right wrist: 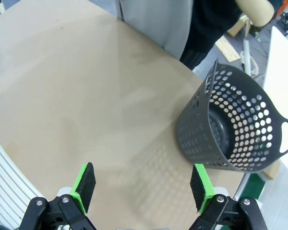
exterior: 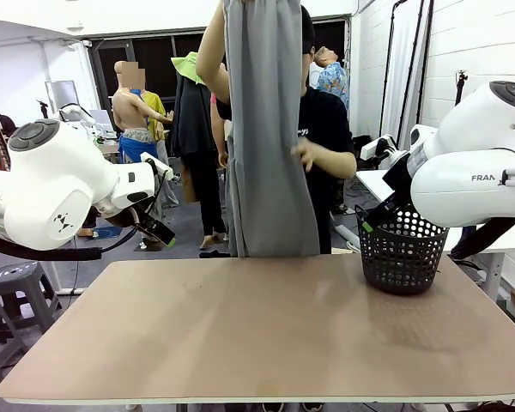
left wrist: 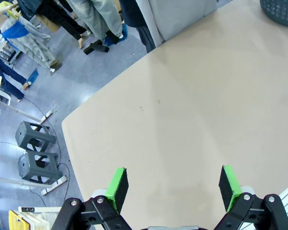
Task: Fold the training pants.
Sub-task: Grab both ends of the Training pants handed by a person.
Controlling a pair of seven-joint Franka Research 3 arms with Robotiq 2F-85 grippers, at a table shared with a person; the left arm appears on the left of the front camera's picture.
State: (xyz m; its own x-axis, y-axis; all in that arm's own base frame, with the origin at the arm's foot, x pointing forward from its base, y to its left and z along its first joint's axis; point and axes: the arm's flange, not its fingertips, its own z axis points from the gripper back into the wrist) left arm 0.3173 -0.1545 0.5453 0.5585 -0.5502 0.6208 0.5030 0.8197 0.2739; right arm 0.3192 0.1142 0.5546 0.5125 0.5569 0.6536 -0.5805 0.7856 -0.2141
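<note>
A person at the far side of the table holds the light grey training pants (exterior: 262,129) up high with one raised hand, so they hang down to the far table edge. The person's other hand touches the side of the pants. The pants' lower end also appears in the left wrist view (left wrist: 177,17) and the right wrist view (right wrist: 158,24). My left gripper (exterior: 159,230) hovers open above the left part of the table, with nothing between its green pads (left wrist: 173,187). My right gripper (exterior: 371,221) hangs open beside the basket, also with nothing in it (right wrist: 142,186).
A black mesh basket (exterior: 402,249) stands at the far right of the brown table (exterior: 240,326) and looks empty in the right wrist view (right wrist: 235,129). Grey stools (exterior: 17,283) stand on the floor past the left edge.
</note>
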